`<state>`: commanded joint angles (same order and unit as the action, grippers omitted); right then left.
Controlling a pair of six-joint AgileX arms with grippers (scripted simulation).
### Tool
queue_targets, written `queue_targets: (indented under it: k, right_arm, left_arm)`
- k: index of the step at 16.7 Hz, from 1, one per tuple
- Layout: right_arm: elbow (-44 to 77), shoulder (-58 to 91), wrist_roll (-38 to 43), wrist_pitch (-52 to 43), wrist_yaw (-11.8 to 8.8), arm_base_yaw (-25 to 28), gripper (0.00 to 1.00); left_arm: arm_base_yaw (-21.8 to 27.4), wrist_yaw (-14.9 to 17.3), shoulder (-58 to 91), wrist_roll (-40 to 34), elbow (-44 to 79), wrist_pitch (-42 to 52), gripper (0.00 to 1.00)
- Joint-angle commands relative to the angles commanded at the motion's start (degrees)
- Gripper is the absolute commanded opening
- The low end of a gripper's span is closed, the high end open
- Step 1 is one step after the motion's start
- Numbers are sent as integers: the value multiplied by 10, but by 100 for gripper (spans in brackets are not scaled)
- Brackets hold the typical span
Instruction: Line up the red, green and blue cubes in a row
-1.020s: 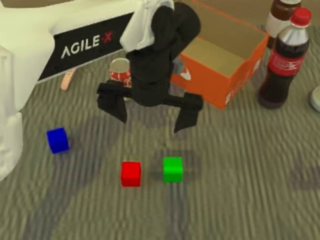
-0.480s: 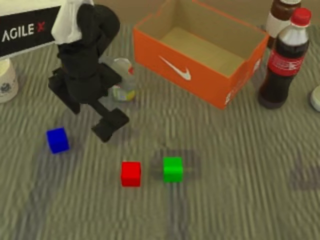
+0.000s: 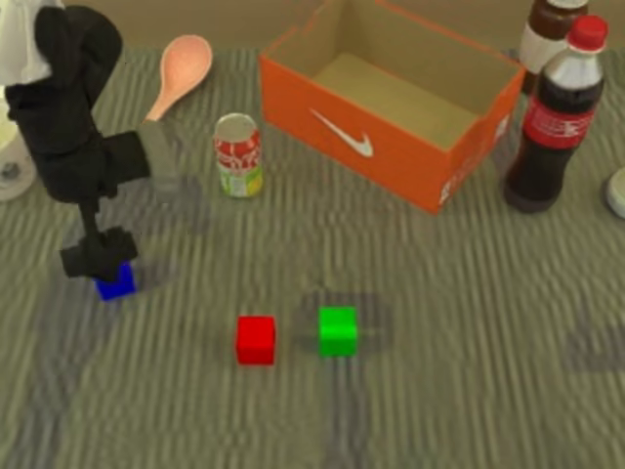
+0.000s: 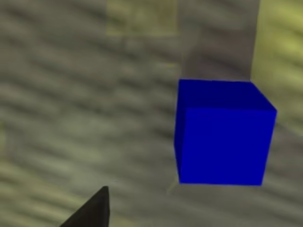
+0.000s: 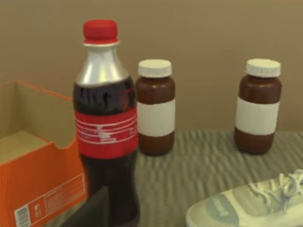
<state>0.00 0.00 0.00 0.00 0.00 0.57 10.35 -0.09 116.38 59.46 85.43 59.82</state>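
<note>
Top view: left gripper (image 3: 98, 256) is positioned low over the blue cube (image 3: 117, 282) at the table's left side, partly covering it; finger spacing cannot be told from here. The red cube (image 3: 256, 339) and green cube (image 3: 338, 330) are seen side by side near the table's middle front, a small gap between them, red to the left; the blue cube sits well apart to their left and slightly farther back. A drink can (image 3: 238, 154) stands upright behind them, a pink spoon (image 3: 177, 68) lies farther back, an open orange shoebox (image 3: 391, 151) is at centre back, and a cola bottle (image 3: 555, 117) stands at the right. Left wrist view: the blue cube (image 4: 222, 135) is shown close up, resting on the table, untouched; only one dark finger tip (image 4: 92, 210) is visible, so the jaw state cannot be told. Right wrist view: the cola bottle (image 5: 105, 127), two brown jars (image 5: 155, 108), the shoebox corner (image 5: 40, 182) and a sneaker (image 5: 251, 203) are seen; the right gripper's state cannot be told, only a dark tip showing.
</note>
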Motion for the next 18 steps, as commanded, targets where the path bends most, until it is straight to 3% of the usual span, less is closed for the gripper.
queue_targets:
  k: [9, 18]
  right_arm:
    - [0, 0, 0, 0, 0, 0, 100]
    - [0, 0, 0, 0, 0, 0, 100]
  left_arm:
    - [-11, 2, -1, 29, -11, -16, 100]
    - [-14, 3, 77, 32, -97, -182, 100]
